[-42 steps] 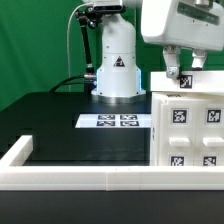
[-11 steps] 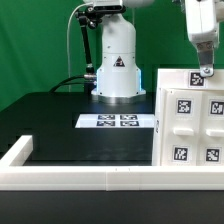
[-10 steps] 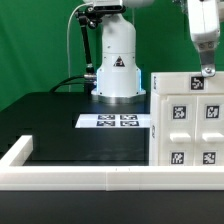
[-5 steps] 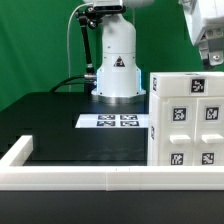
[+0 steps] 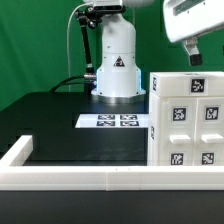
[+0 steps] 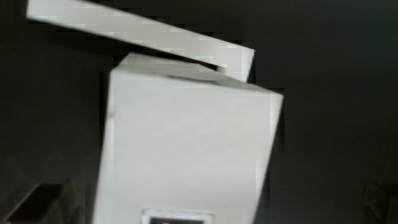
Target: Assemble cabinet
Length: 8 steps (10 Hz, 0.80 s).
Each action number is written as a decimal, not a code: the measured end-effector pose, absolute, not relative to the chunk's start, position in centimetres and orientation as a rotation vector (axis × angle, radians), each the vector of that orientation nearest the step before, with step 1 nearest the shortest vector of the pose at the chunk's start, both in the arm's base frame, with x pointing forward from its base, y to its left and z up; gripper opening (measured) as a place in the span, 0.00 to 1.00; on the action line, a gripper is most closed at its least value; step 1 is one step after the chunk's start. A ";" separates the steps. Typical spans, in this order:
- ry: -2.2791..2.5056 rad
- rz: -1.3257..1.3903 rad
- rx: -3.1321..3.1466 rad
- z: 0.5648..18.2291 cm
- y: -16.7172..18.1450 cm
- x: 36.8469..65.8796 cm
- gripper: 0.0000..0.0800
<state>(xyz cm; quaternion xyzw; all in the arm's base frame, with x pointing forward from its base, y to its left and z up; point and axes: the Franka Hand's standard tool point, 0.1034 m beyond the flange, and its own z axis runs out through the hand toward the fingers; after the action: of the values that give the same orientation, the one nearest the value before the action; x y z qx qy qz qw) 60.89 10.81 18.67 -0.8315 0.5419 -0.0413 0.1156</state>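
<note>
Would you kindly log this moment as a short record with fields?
arm: raised, gripper above the cabinet, apart from it
gripper state: cannot tell
cabinet: white tagged unit standing at the exterior view's right, behind the border rail
marker board: flat on the black table, beside the cabinet
wrist view: cabinet seen from above

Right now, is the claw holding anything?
No. The claw hangs in the air above the cabinet, apart from it, with nothing in it.

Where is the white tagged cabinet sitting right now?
The boxy white cabinet with square black-and-white tags stands at the exterior view's right on the black table, just right of the flat white marker board, below the raised end effector.
</note>
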 end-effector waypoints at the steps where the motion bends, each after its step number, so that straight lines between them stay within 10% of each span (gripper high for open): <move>1: 1.490 -0.139 -2.496 18.9 10.8 61.1 1.00; 8: 0.333 -0.260 -2.994 18.9 10.7 61.2 1.00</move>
<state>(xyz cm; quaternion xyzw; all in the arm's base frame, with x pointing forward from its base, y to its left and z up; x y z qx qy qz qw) 61.24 10.65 18.87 -0.9885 0.1101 -0.0860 0.0587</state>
